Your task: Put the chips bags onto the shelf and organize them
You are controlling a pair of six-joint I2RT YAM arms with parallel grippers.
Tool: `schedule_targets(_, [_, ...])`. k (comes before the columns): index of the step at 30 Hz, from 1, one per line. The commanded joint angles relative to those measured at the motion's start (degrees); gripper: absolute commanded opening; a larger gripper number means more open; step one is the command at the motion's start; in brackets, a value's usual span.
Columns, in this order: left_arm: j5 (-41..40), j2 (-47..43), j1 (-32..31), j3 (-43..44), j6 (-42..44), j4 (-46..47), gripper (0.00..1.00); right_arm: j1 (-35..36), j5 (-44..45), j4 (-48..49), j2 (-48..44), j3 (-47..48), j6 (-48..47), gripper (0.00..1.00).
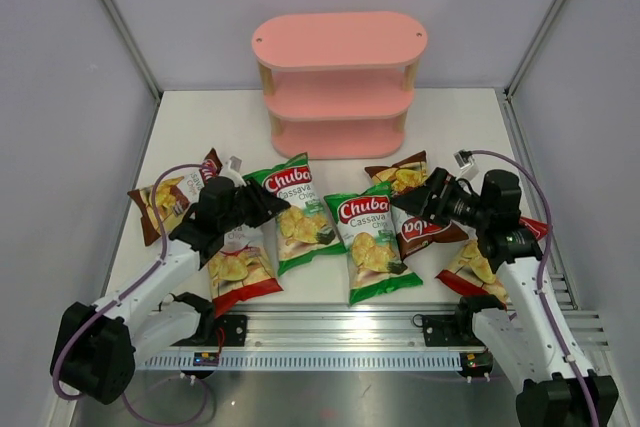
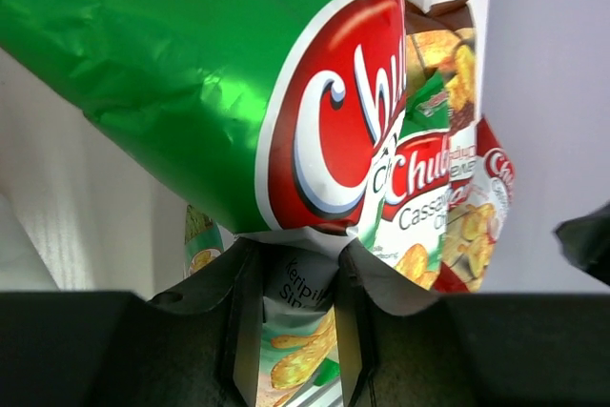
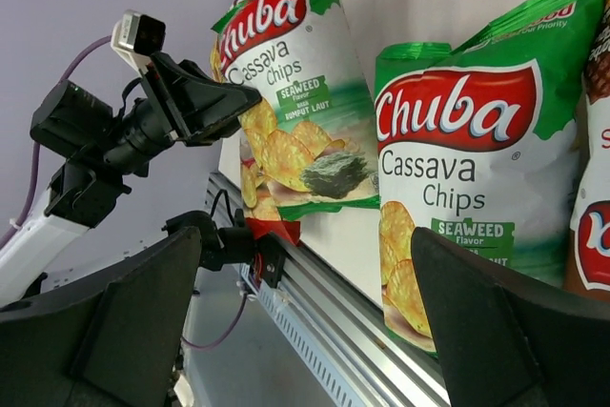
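Note:
The pink shelf stands at the back centre with bare boards. Six chips bags lie on the table: a brown bag, a red bag, two green bags, a brown bag and a red bag. My left gripper grips the left edge of the left green bag, whose white seam sits between its fingers. My right gripper is open and empty above the right brown bag, facing the right green bag.
A metal rail runs along the table's near edge. Grey walls enclose the left, right and back sides. My left arm lies over the left red bag. My left gripper also shows in the right wrist view.

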Motion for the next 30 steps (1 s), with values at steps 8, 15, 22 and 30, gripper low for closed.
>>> schedule_targets(8, [2.3, -7.7, 0.0, 3.8, -8.0, 6.1, 0.0, 12.3, -1.6, 17.3, 9.9, -2.8, 5.4, 1.0])
schedule_targets(15, [3.7, -10.6, 0.0, 4.5, -13.7, 11.0, 0.0, 20.4, 5.0, 30.5, 14.9, -4.5, 7.4, 0.99])
schedule_targets(22, [2.9, -13.6, 0.0, 5.9, -17.3, 13.6, 0.0, 24.1, 7.4, 35.3, 16.0, -4.7, 7.5, 0.99])
schedule_targets(30, [3.6, -14.0, -1.0, 7.1, -19.6, 15.2, 0.0, 28.0, 6.6, 48.6, 17.3, -6.3, 11.6, 0.99])
